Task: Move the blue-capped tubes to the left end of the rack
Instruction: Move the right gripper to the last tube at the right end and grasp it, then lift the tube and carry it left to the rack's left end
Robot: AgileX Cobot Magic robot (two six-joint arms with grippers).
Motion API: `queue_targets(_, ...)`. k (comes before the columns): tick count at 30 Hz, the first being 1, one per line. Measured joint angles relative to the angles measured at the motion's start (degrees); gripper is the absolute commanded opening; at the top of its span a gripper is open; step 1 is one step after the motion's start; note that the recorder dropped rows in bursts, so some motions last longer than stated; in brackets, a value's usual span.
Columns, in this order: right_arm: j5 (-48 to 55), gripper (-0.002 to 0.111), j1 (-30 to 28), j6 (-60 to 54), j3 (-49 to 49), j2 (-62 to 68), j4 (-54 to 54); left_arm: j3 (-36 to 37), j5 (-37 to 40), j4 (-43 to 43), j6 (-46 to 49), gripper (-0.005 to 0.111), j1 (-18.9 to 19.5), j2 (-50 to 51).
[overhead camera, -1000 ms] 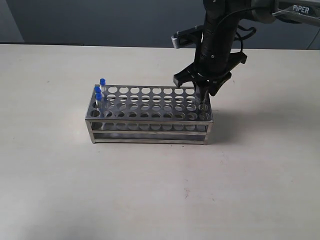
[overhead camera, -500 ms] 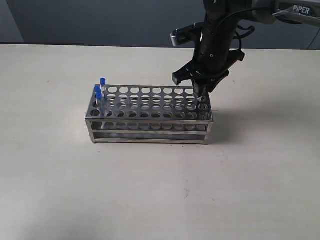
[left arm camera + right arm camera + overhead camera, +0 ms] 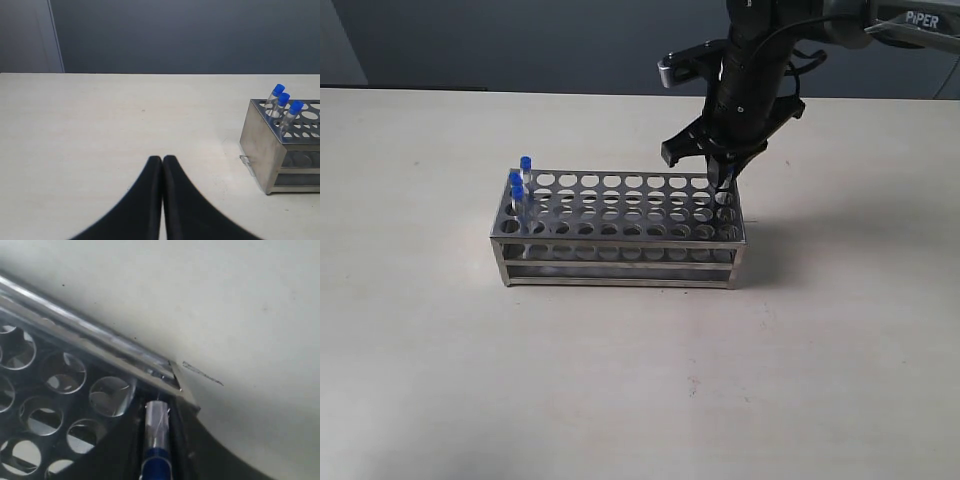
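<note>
My right hand [image 3: 725,180] pinches one blue-capped tube [image 3: 156,432]. The dark fingers [image 3: 184,450] press on both sides of it, just above its blue cap [image 3: 156,466] as the wrist view shows it. The tube hangs over the right end of the rack [image 3: 620,250], with its clear end at the corner hole by the rim [image 3: 100,342]. I can't tell whether that end is clear of the hole yet.

My left hand [image 3: 162,165] is pressed together with nothing in it. It hangs over bare tabletop [image 3: 620,390], well apart from the rack's left end wall [image 3: 260,145].

Progress: three blue-capped tubes [image 3: 518,180] stand at the left end of the rack, close together and leaning slightly. They are clearest in the left wrist view [image 3: 284,99]. I judge those three done. The tube in my right hand is the last one, picked but not yet carried across. What's left is to lift it free, take it along the rack to the left end, drop it into a hole beside the other three and let go.

Count:
- Blue-capped tubes: four, three seated at the left end and one in my grip at the right end.
- Racks: one, every other hole I can see bare.
- Hands: two.
</note>
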Motion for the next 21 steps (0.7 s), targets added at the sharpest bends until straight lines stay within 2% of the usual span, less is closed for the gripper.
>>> queue_targets(15,1.79,0.001,0.00,-0.13,0.00,-10.51,0.46,0.00,0.00,0.00,0.00,0.001,0.00,0.00)
queue_targets(21,1.93,0.001,0.54,-3.57,0.00,-13.97,5.45,0.00,0.00,0.00,0.00,0.001,0.00,0.00)
